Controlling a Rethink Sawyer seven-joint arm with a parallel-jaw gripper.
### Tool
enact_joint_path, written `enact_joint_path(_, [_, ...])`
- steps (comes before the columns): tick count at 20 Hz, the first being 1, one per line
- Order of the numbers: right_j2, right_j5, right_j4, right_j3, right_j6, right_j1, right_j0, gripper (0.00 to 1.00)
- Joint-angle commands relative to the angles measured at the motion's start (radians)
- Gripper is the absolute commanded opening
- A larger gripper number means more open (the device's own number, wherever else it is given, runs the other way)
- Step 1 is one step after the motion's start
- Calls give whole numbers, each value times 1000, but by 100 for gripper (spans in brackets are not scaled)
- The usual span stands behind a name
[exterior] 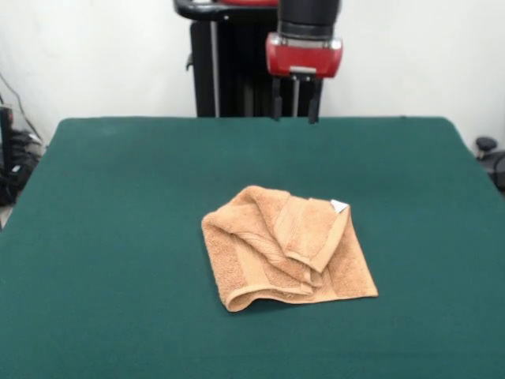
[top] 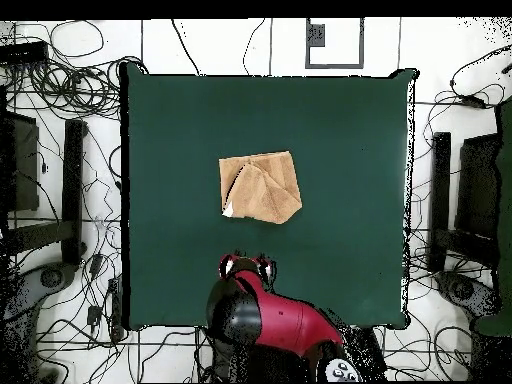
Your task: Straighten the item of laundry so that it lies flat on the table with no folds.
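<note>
Gripper (exterior: 296,101): open, two dark fingers hanging apart with a clear gap between them, nothing held; raised above the far edge of the table, in front of the pedestal.
Gripper, overhead (top: 248,266): over the table's robot-side strip, well apart from the towel, pointing down.
Arm (exterior: 304,43): red wrist block under a black cylinder, coming down from the top of the front view.
Towel (exterior: 284,249): orange-tan terry, near the middle of the table, slightly toward the near side in the front view; not flat.
Folds: one corner flap turned over onto the middle, forming a raised ridge; left near edge curled under with a rounded lip; woven band visible along the lower left part.
Tag (exterior: 339,206): small, white, at the far right corner of the folded flap.
Table (exterior: 118,197): dark green top, much larger than the towel, bare green on all sides of it.
Contact: none between gripper and towel.
</note>
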Motion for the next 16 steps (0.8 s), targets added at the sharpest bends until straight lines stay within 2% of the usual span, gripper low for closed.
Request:
enact_joint_path(1, [175, -45, 23, -34, 232, 42, -16, 100])
enact_joint_path(5, [177, -15, 43, -50, 230, 7, -17, 100])
enact_joint_path(10, [132, 43, 89, -46, 245, -65, 27, 100])
enact_joint_path(14, [40, 105, 110, -82, 214, -106, 95, 100])
enact_joint_path(16, [-5, 163, 116, -54, 215, -151, 133, 100])
